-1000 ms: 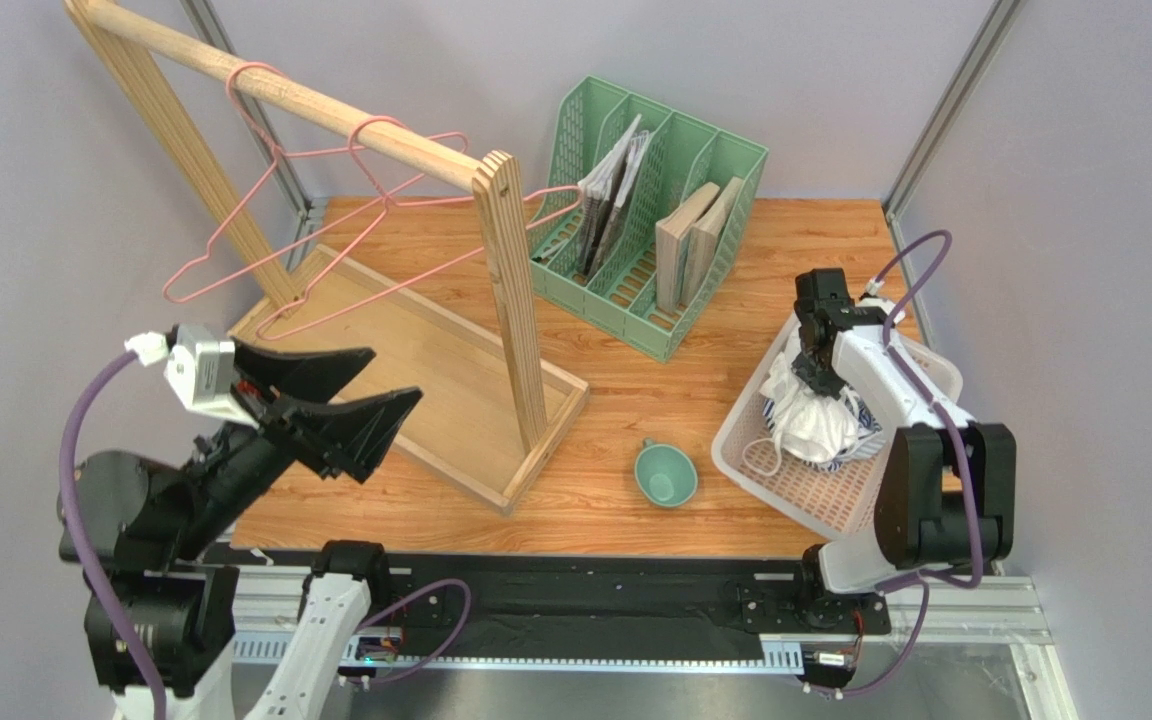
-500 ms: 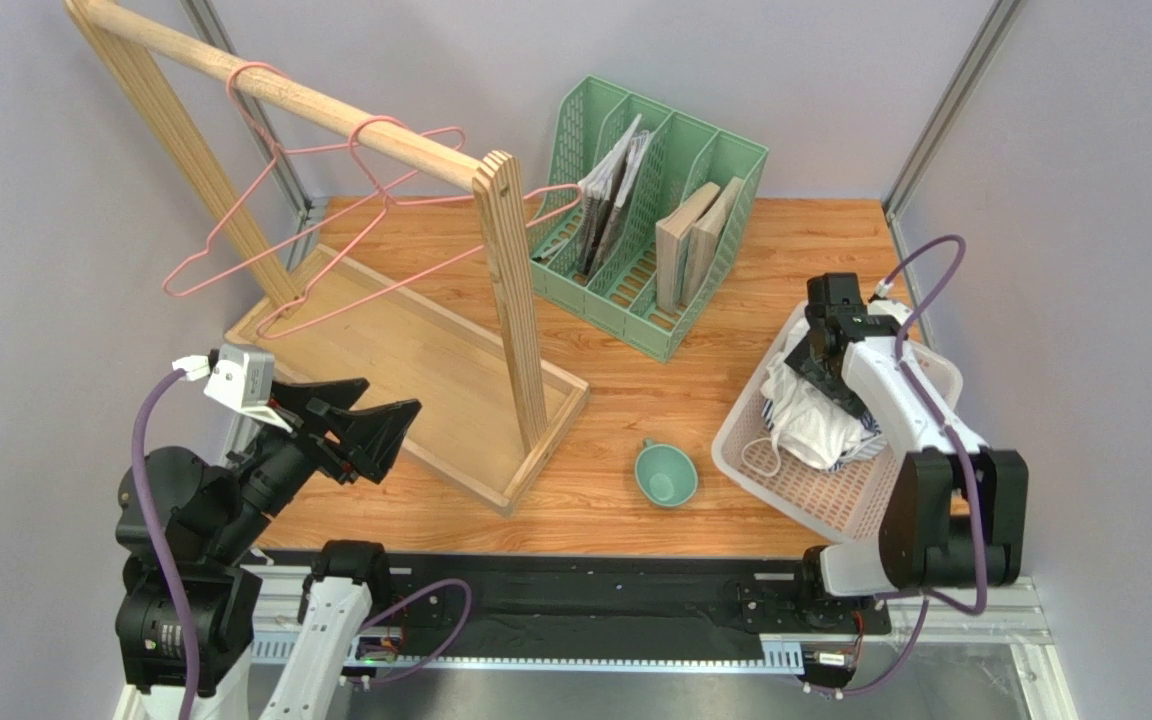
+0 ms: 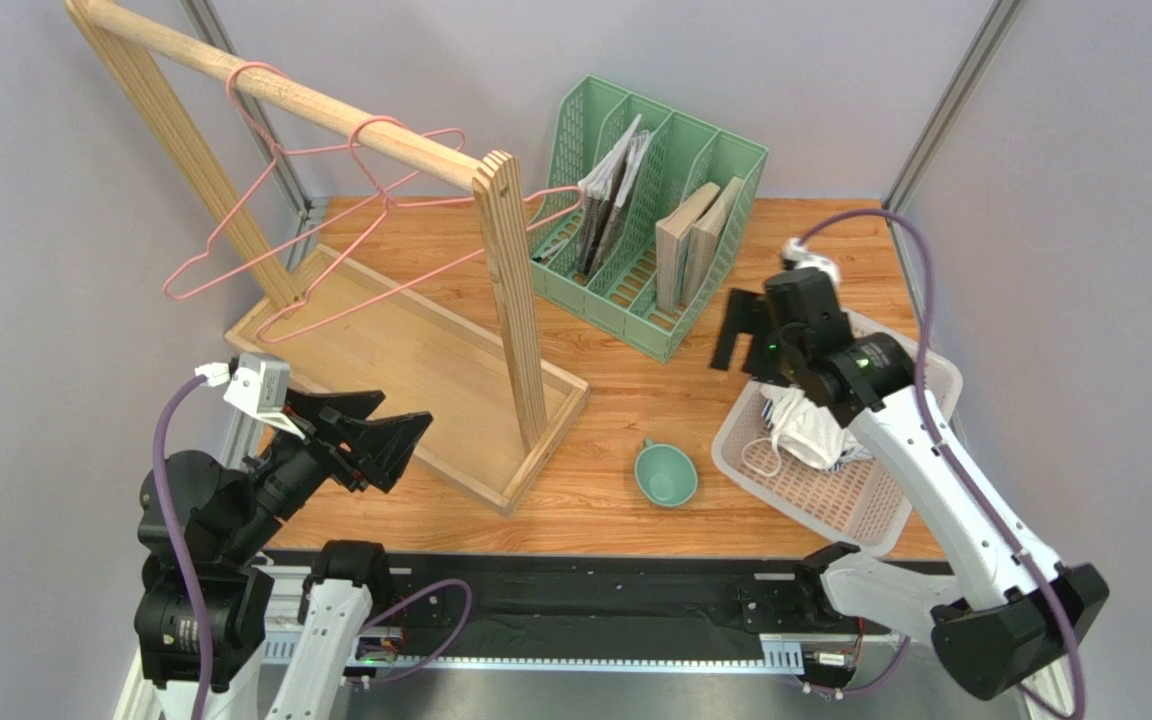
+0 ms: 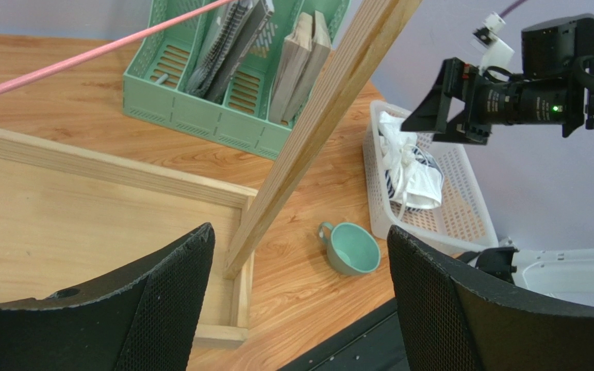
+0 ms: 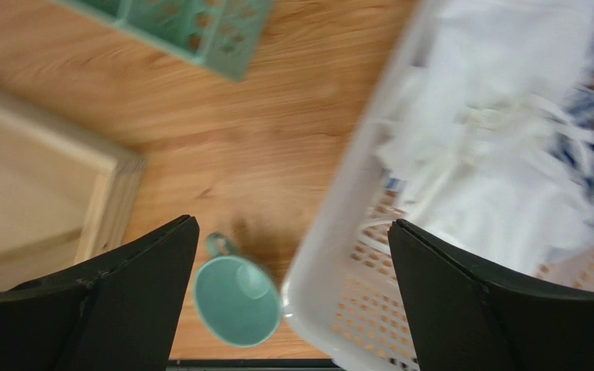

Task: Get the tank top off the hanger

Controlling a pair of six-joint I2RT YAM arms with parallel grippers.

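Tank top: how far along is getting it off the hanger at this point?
Done: the tank top lies bunched in the white basket, and the pink hangers on the wooden rail are bare. In hand: nothing. The right end effector is open above the basket's edge, and the left end effector is open too; both are empty. Left: apparently nothing of the removal itself.
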